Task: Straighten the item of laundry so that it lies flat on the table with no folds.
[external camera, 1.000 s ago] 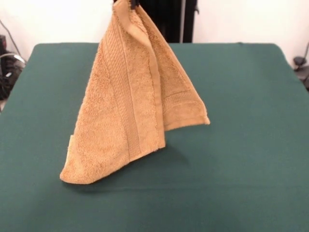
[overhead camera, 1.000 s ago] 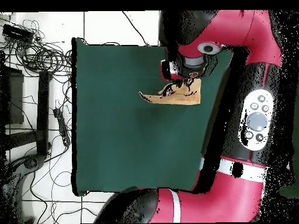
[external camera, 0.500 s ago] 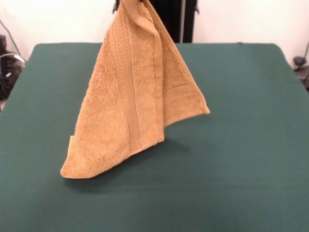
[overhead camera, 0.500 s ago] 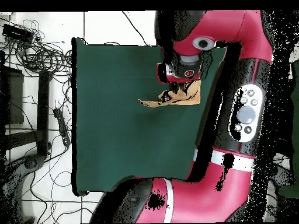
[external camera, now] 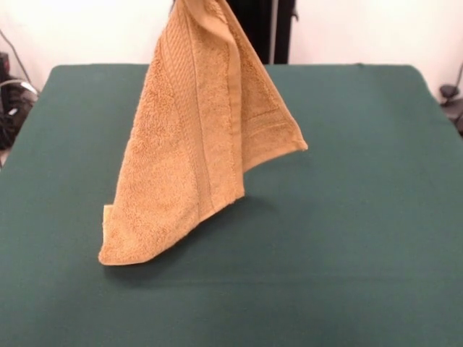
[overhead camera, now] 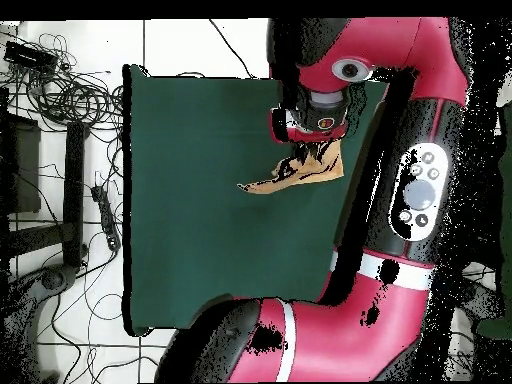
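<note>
I can't see the jaws themselves: in the front view the towel [external camera: 192, 137] rises out of the top edge, and from overhead the gripper [overhead camera: 312, 135] sits above the cloth with its tips hidden. The towel hangs as a folded cone, its lower corner resting on the green table [external camera: 347, 238], the other corner lifted clear. Cables [overhead camera: 70, 90] lie beyond the table's edge.

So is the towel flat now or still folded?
Folded. The towel hangs from above in a doubled peak, only its bottom corner touching the table.
</note>
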